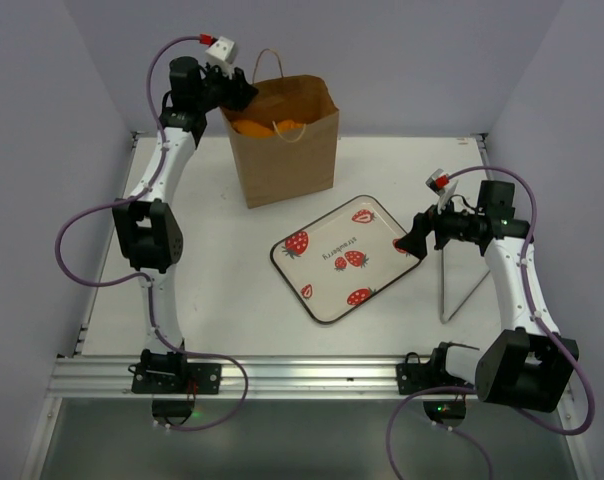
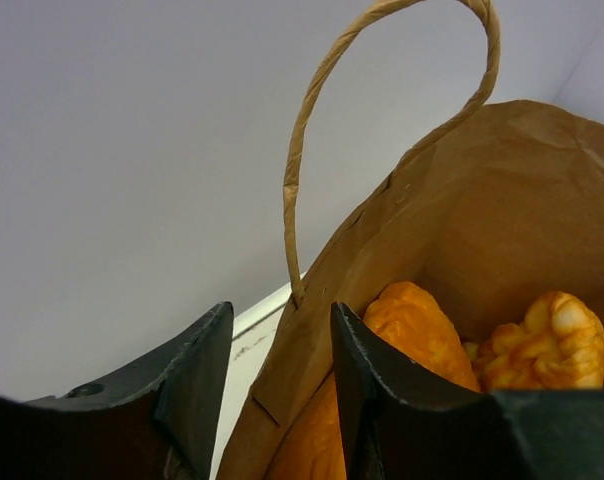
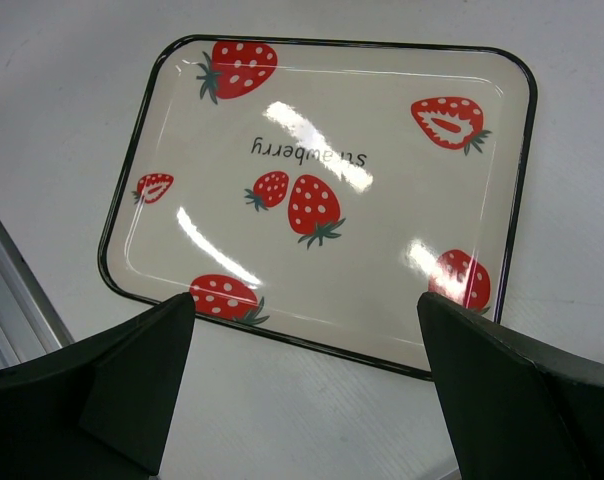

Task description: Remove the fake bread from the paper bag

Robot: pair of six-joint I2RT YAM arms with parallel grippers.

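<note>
The white table (image 1: pixel 212 285) holds the bag (image 1: pixel 282 150) upright at 11 o'clock from the tray (image 1: pixel 332 283), a small gap from it. The tray lies flat near the table's middle, nothing on it. The bread (image 1: pixel 272 127) sits inside the bag, its orange tops showing in the open mouth. The left gripper (image 1: pixel 240 95) is at the bag's 10 o'clock top corner, jaws parted and straddling the rim just beside a handle (image 2: pixel 302 150). The right gripper (image 1: pixel 414 243) hovers at the tray's 3 o'clock edge, jaws spread wide, holding nothing.
</note>
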